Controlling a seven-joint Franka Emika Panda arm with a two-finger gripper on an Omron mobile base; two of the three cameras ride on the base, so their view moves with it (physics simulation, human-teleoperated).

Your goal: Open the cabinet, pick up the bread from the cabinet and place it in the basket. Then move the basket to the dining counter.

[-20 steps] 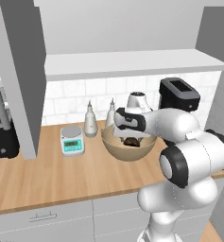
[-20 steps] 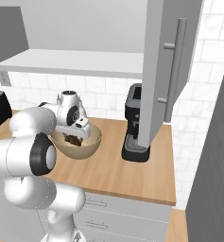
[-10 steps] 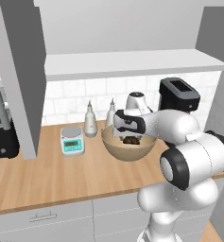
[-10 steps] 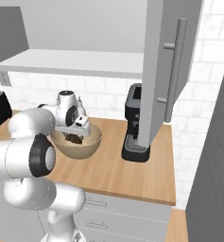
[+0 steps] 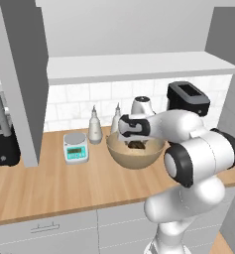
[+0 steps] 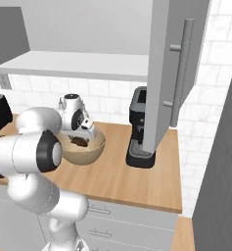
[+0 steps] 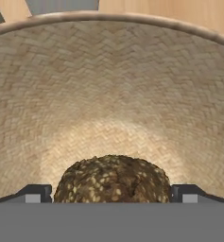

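The tan basket stands on the white-tile-backed wooden counter, its woven inside under the hand. The dark brown bread is between my fingers, above the basket's bottom. My gripper hangs low inside the basket, with one fingertip on each side of the bread. The grey cabinet stands open above, its doors swung out at left and right. The dining counter is out of view.
A kitchen scale and two bottles stand left of the basket. A black coffee machine stands at its right, under the open door with the bar handle. A dark toaster sits at far left.
The hand has shifted only slightly over the basket. The bread has risen slightly with it; the basket stays where it was.
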